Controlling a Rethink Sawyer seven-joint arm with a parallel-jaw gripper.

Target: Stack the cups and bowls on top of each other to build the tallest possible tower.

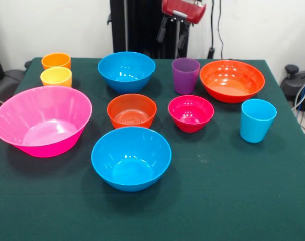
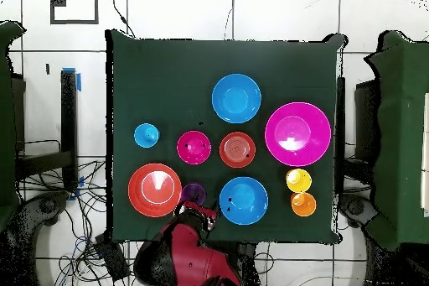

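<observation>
All cups and bowls stand apart and upright on the green table (image 1: 233,191). The orange cup (image 1: 56,61) and yellow cup (image 1: 56,77) are at the far left, next to the large pink bowl (image 1: 42,120). Two blue bowls (image 1: 126,71) (image 1: 131,157), the small orange bowl (image 1: 132,110) and the magenta bowl (image 1: 190,113) fill the middle. The purple cup (image 1: 185,75), orange-red bowl (image 1: 232,80) and light blue cup (image 1: 257,120) are on the right. My gripper (image 1: 172,37) hangs open and empty above the far edge, just behind the purple cup (image 2: 193,192). It also shows in the overhead view (image 2: 201,213).
The black pedestal (image 1: 137,25) stands behind the table's far edge. Cables and dark equipment (image 1: 298,85) lie off the table's right side. Bare green cloth stretches along the near edge of the table.
</observation>
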